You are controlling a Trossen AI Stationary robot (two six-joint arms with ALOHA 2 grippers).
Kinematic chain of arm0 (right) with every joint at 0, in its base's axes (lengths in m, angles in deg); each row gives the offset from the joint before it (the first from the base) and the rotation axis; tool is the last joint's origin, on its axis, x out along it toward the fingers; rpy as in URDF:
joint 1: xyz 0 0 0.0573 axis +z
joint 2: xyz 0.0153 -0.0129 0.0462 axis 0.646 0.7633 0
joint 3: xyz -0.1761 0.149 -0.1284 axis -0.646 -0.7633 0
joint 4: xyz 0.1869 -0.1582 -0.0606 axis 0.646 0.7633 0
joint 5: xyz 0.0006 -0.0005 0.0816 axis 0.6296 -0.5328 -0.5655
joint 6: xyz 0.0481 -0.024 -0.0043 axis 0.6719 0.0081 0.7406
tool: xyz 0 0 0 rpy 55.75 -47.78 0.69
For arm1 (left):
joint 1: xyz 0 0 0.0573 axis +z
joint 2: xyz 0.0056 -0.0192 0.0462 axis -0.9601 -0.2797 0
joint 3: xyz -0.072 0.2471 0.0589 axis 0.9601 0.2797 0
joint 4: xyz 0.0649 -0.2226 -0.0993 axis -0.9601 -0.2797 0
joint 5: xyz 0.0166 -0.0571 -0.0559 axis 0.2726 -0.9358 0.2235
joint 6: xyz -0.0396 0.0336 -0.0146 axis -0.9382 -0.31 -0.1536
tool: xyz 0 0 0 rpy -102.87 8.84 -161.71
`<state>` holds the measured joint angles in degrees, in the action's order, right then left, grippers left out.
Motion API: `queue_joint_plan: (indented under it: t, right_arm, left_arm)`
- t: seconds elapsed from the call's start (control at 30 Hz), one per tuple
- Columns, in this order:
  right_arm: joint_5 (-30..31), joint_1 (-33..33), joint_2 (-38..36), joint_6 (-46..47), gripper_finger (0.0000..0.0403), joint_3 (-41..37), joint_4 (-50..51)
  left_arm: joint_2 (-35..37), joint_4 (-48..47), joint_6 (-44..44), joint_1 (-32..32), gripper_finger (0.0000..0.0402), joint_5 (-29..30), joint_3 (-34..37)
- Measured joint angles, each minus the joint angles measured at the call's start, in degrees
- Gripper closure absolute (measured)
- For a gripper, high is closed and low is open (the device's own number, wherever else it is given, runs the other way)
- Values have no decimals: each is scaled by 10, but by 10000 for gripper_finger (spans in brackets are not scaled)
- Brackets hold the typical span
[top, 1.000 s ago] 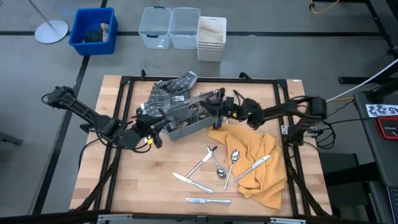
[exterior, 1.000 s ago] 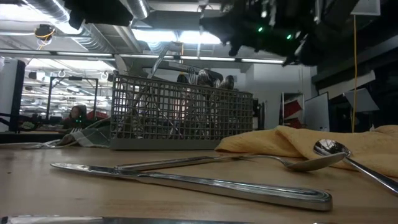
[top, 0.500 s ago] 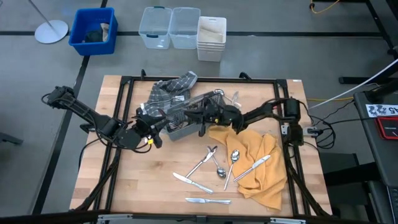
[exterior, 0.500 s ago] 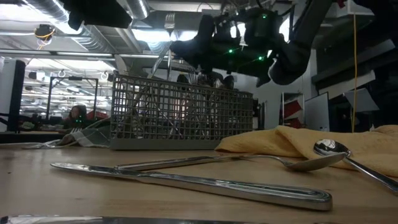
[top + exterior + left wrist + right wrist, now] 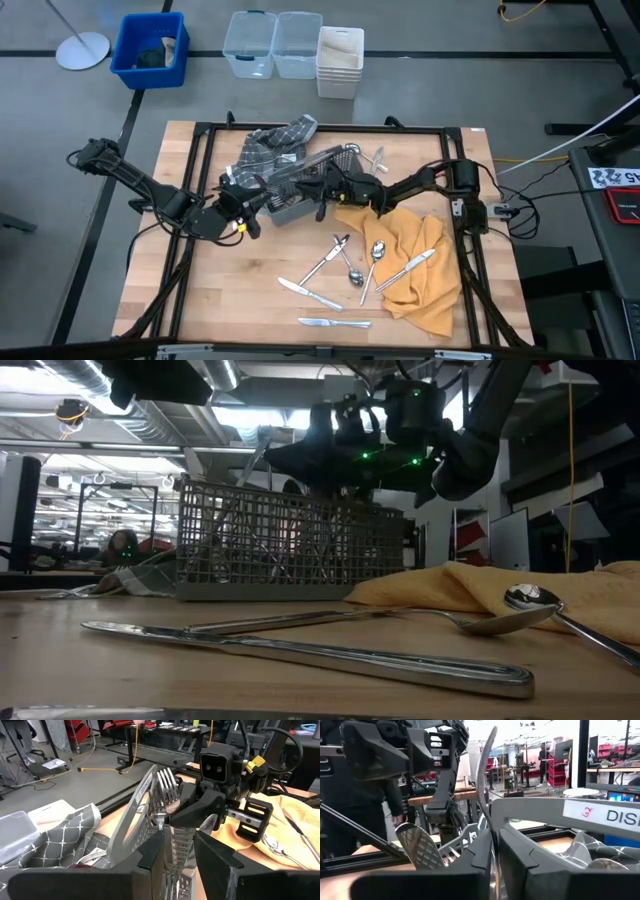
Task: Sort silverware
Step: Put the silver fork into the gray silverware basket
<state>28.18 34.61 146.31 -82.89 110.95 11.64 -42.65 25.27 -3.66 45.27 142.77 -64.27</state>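
Silverware partly in the caddy, partly loose on the table.

Silverware [image 5: 322,266] lies toward the near edge, some on a yellow cloth [image 5: 420,268]. Right gripper [image 5: 322,190] is over the caddy [image 5: 292,205], fingers narrowly parted around a utensil. Left gripper [image 5: 252,197] is part open above the caddy's left end.

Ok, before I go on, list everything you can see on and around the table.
wire-mesh caddy: one, grey, table middle, holds silverware I cannot count
loose silverware: six, silver, in front of the caddy, some on the yellow cloth
stray pieces: at least two, silver, behind the caddy
yellow cloth: one, table's right front
checked cloth: one, grey, behind the caddy
blue bin: one, floor beyond the table
clear bins: two, same floor
white tubs: a stack, beside them
left gripper: dark, part open above the caddy's left end
right gripper: dark, over the caddy
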Motion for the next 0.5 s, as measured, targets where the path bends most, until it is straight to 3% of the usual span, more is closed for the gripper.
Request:
queue_joint_plan:
  t: [0.5]
  right_arm:
    - [3,0,1,-19,332,-1,10]
  left_arm:
    - [1,1,-20,0,306,-40,0]
